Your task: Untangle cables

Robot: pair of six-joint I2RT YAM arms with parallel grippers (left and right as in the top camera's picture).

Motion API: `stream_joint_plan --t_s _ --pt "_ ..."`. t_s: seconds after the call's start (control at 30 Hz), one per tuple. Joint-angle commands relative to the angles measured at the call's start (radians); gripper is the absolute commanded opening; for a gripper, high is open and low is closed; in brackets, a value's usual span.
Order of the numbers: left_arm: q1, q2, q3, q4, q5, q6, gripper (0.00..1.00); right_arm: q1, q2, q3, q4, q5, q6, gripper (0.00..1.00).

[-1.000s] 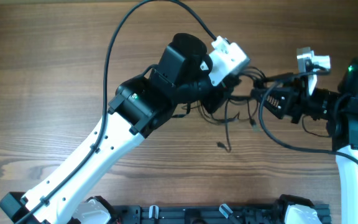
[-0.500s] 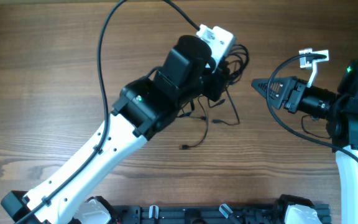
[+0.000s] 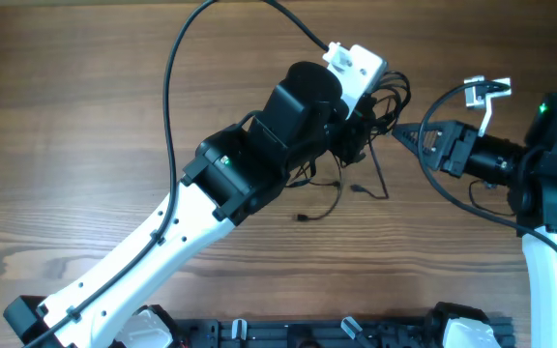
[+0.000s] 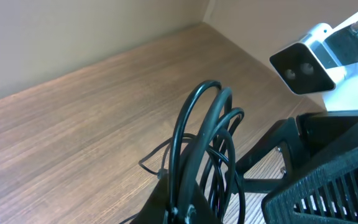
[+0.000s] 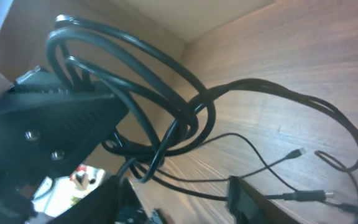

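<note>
The cables [image 3: 387,97] are thin black wires, coiled in a bundle with loose strands [image 3: 364,184] hanging above the table. My left gripper [image 3: 360,130] is shut on the bundle and holds it above the wood; the coils [image 4: 205,130] rise from its fingers [image 4: 188,213] in the left wrist view. My right gripper [image 3: 406,135] is open and empty just right of the bundle, pointing at it. In the right wrist view its fingers [image 5: 179,205] are spread below the coils [image 5: 166,81]. Strands with small plugs [image 5: 297,152] dangle above the table.
The wooden table [image 3: 85,116] runs all round. A loose plug end [image 3: 301,217] hangs below the left arm. The left arm's thick black cable [image 3: 177,68] arcs over the table. A black rail [image 3: 307,333] runs along the front edge.
One second ago the two grippers were close at the bundle. They then drew apart, the left carrying the bundle left. Now the left has moved back right, up to the open right gripper.
</note>
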Motion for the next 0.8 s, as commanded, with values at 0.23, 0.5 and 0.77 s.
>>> stream_joint_plan --t_s 0.23,0.5,0.77 --pt "-0.003 0.002 0.016 0.025 0.15 0.411 0.04 0.003 -0.016 0.0 -0.083 0.084 -0.246 0.68" --pt "-0.003 0.002 0.016 0.025 0.359 0.472 0.04 0.003 -0.016 0.0 -0.073 0.085 -0.212 0.69" --pt "-0.002 -0.011 0.016 0.055 0.397 0.487 0.04 0.003 -0.016 0.0 -0.136 0.334 -0.18 0.69"
